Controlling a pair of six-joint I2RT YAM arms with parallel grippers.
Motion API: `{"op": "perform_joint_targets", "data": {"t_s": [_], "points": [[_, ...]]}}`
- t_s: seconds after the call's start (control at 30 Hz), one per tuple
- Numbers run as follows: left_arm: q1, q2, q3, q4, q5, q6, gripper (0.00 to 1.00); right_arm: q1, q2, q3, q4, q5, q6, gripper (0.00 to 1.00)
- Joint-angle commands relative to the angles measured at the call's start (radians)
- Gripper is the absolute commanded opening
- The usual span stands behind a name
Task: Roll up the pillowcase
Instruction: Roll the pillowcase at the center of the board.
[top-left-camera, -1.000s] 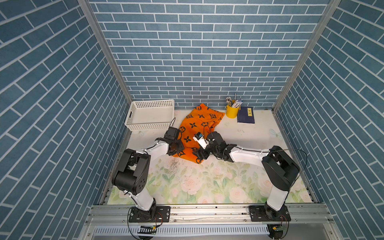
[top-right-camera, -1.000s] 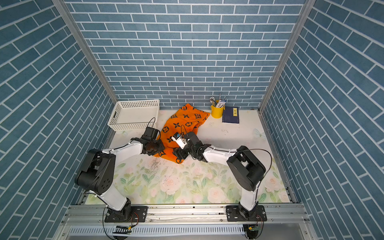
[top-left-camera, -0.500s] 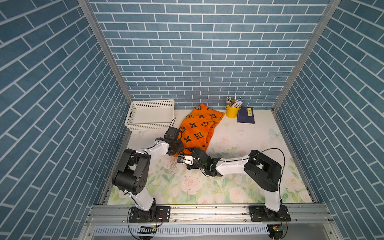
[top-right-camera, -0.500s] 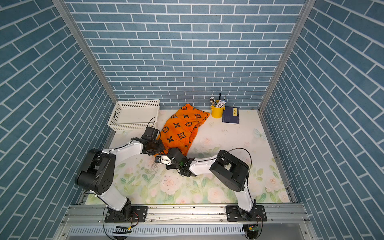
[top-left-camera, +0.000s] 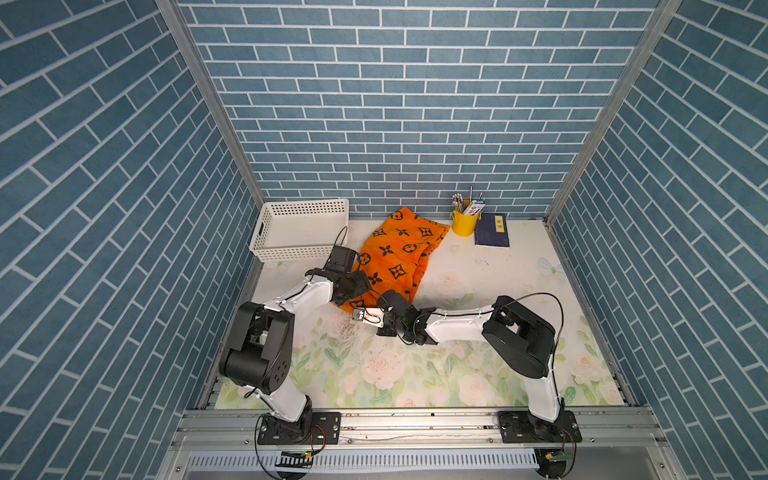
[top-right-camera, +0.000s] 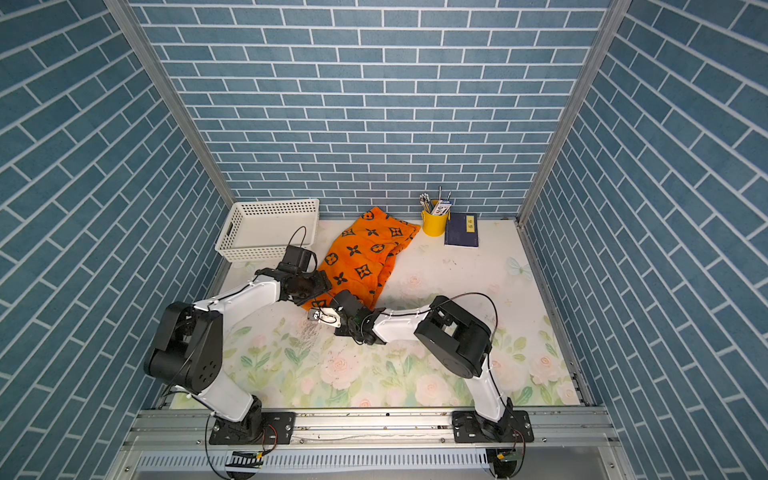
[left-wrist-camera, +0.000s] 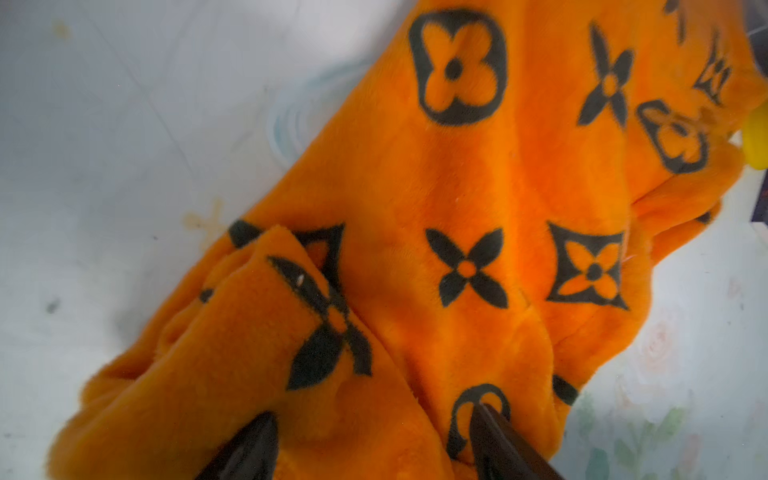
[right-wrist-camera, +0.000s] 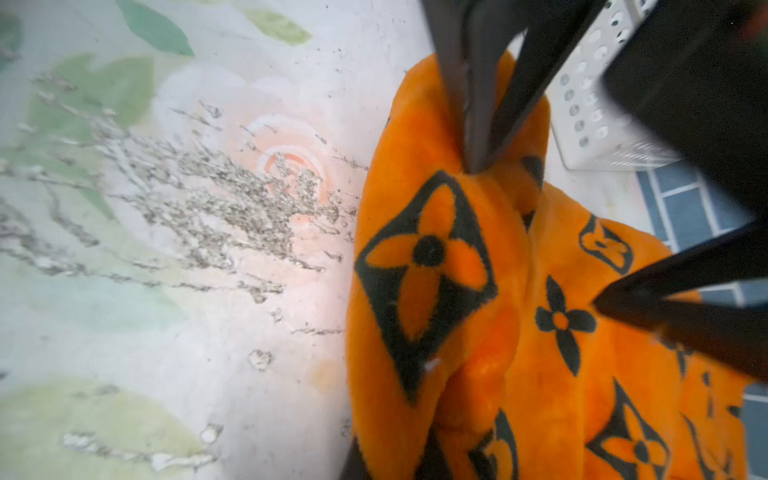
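Pillowcase cloth lies slantwise on the desk. Its far end is close to the back wall, between the white basket and the yellow pen cup, and its near end reaches toward the middle of the desk. It is not spread flat. The long edge on the cup's side is doubled over, and the near end is heaped into a soft ridge. I take that ridge to be the start of a roll, no more than a first turn.

Both arms meet at the near end. That makes sense, since a roll has to begin at one short end and be driven toward the other. The left claw is open, with its two dark fingers wide apart above the plush and a turned-over flap between them; it has hold of nothing. The right wrist view shows those fingers from outside, tips raised over the cloth. They were probably there to pin the fold so it did not flop open.

The right claw sits low at the very tip of the near end, coming in from the opposite side. Its own fingers show at the bottom edge of the right wrist view, closed on the cloth.

Basket, cup and a dark blue notebook stand along the back, away from the arms. The cup is just beside the cloth's far corner, so a roll driven that way could nudge it.
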Motion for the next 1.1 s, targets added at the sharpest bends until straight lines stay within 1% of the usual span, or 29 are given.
{"op": "perform_joint_targets", "data": {"t_s": [0.0, 0.13, 0.27, 0.37, 0.47, 0.53, 0.63, 0.73, 0.8, 0.83, 0.93, 0.97, 1.0, 1.07], "points": [[0.041, -0.081, 0.055, -0.064, -0.012, 0.028, 0.79, -0.061, -0.019, 0.017, -0.142, -0.238, 0.2, 0.0], [0.056, -0.133, 0.05, -0.078, -0.019, 0.035, 0.79, -0.166, 0.005, 0.064, -0.2, -0.442, 0.289, 0.0], [0.055, -0.145, 0.002, -0.036, 0.011, 0.03, 0.76, -0.262, 0.089, 0.162, -0.266, -0.644, 0.365, 0.0], [0.042, -0.138, -0.032, 0.012, 0.041, 0.03, 0.72, -0.312, 0.159, 0.254, -0.326, -0.747, 0.416, 0.0], [0.018, -0.111, -0.036, 0.045, 0.044, 0.034, 0.69, -0.349, 0.257, 0.353, -0.385, -0.834, 0.458, 0.0], [0.003, -0.083, -0.026, 0.067, 0.051, 0.038, 0.67, -0.372, 0.288, 0.377, -0.381, -0.876, 0.498, 0.0], [-0.012, -0.029, 0.0, 0.09, 0.053, 0.041, 0.63, -0.404, 0.305, 0.366, -0.338, -0.911, 0.571, 0.01], [-0.026, 0.039, 0.027, 0.11, 0.052, 0.041, 0.61, -0.417, 0.311, 0.35, -0.328, -0.928, 0.594, 0.05], [-0.032, 0.09, 0.041, 0.119, 0.045, 0.039, 0.59, -0.419, 0.305, 0.332, -0.314, -0.924, 0.601, 0.1], [-0.036, 0.119, 0.049, 0.125, 0.044, 0.036, 0.58, -0.419, 0.298, 0.321, -0.302, -0.912, 0.608, 0.15], [-0.04, 0.192, 0.072, 0.126, 0.039, 0.032, 0.56, -0.419, 0.244, 0.266, -0.236, -0.858, 0.633, 0.4], [-0.04, 0.21, 0.077, 0.126, 0.039, 0.032, 0.56, -0.418, 0.215, 0.243, -0.217, -0.816, 0.637, 0.48], [-0.04, 0.221, 0.08, 0.128, 0.039, 0.03, 0.55, -0.416, 0.186, 0.228, -0.203, -0.776, 0.633, 0.54], [-0.042, 0.236, 0.084, 0.136, 0.04, 0.032, 0.55, -0.407, 0.093, 0.18, -0.17, -0.655, 0.615, 0.59]]}}
